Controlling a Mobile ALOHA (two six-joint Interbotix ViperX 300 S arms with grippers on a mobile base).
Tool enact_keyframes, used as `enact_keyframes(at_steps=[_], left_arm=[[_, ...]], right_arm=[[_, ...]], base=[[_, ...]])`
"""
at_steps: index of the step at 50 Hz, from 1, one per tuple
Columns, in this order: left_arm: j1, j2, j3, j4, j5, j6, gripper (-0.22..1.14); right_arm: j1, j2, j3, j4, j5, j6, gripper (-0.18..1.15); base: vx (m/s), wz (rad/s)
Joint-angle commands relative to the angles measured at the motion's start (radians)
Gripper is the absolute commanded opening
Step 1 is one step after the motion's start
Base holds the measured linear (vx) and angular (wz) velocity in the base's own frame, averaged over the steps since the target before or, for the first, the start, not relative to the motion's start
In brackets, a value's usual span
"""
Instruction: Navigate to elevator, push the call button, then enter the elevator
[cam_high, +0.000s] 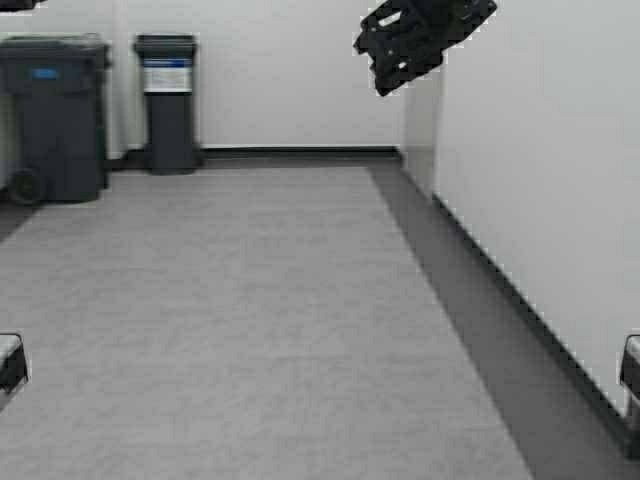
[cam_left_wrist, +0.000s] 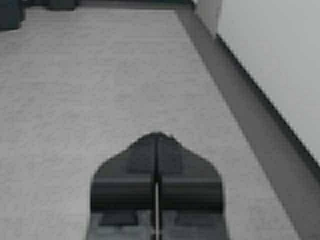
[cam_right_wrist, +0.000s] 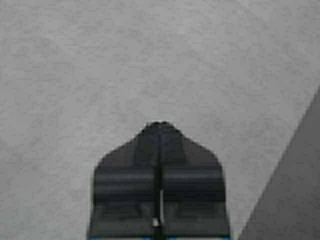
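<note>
Left claw: fingers pressed together along a thin seam, gripping nothing, pointed down the carpet with the white wall off to its right. Probably kept closed and tucked for driving, since nothing here needs holding.

Right claw: likewise closed on nothing, aimed at the carpet, closer to the white wall than its partner. Right arm raised high near the wall's corner, seemingly readied as a closed poker for the pushing step.

Dark strip of floor running along the foot of the white wall. At the far end, well away from that wall: one big wheeled bin and one slim bin beside it, set against the back wall, out of the walkway.

Count: two claws, two bins.

Elevator and call button: neither in view anywhere, so apparently at the navigating stage; possibly round the white wall's corner, but impossible to tell.
</note>
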Motion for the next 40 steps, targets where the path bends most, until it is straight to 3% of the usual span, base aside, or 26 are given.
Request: enact_keyframes(at_steps=[1,23,40], left_arm=[[0.002,-0.035,-0.002,0.002,-0.008,0.006,0.03],[0.002,-0.034,-0.005,0.002,-0.008,0.005,0.03],[0.002,0.0,-0.017,0.005,-0.012,0.006,0.03]], right_arm=[[0.025,-0.034,-0.028,0.012,-0.006,0.002,0.06],[0.046,-0.031,-0.021,0.026,-0.012,0.0,0.06],[0.057,-0.005,-0.026,0.028,-0.014,0.0,0.06]], base=[[0.52,-0.33],[0.54,-0.37],[0.52,-0.6]])
